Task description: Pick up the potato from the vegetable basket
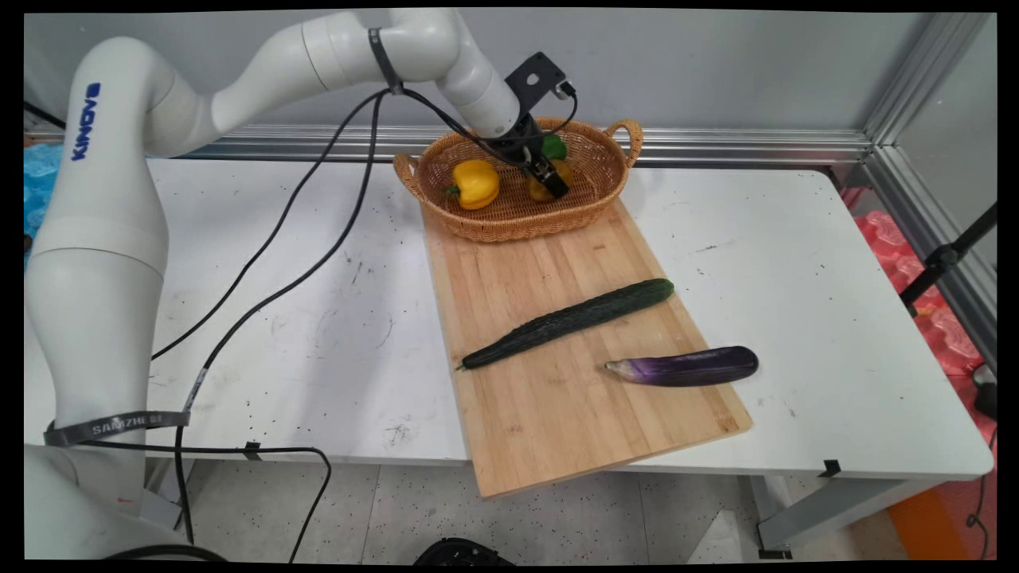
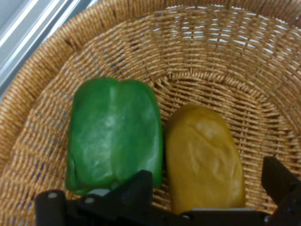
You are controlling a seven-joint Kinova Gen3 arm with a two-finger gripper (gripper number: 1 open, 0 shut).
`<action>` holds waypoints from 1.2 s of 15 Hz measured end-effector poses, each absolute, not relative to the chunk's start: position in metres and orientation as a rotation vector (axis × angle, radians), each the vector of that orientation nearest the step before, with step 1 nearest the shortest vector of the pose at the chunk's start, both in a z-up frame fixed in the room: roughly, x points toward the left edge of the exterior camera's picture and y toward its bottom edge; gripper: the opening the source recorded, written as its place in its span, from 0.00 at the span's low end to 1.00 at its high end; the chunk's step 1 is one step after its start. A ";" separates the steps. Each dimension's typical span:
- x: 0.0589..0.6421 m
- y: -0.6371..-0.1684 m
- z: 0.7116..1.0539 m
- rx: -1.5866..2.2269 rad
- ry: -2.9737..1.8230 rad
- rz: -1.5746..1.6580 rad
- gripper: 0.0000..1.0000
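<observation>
- I have the end effector [image 2: 207, 188] down inside the wicker basket [image 1: 605, 203], which stands at the far end of the wooden cutting board [image 1: 549, 406] on the desk [image 1: 836, 318].
- In the hand view its two fingers stand apart, one on each side of a dull yellow item [image 2: 202, 157], which I take to be a potato, though I can't be sure; I can't tell whether either finger touches it.
- A green bell pepper [image 2: 115, 134] lies right against that yellow item.
- A yellow bell pepper [image 1: 475, 183] sits in the basket's left part, apart from the other two.
- On the board, a long cucumber [image 1: 569, 322] lies diagonally, and a purple eggplant [image 1: 685, 367] lies near the board's right edge, its rounded end hanging over the desk.
</observation>
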State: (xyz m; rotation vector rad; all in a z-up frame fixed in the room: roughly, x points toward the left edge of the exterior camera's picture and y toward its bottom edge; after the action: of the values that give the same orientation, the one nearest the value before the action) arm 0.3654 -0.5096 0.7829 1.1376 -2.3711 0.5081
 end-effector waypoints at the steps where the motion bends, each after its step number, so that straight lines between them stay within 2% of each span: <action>1: 0.365 -0.510 0.780 1.144 -2.366 0.508 1.00; 9: 0.354 -0.512 0.770 1.177 -2.343 0.500 1.00; 18: 0.340 -0.505 0.779 1.195 -2.330 0.483 1.00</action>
State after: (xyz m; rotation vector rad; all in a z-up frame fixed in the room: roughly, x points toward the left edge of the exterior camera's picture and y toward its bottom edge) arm 0.3398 -0.5047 0.7791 1.1951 -2.3297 0.4830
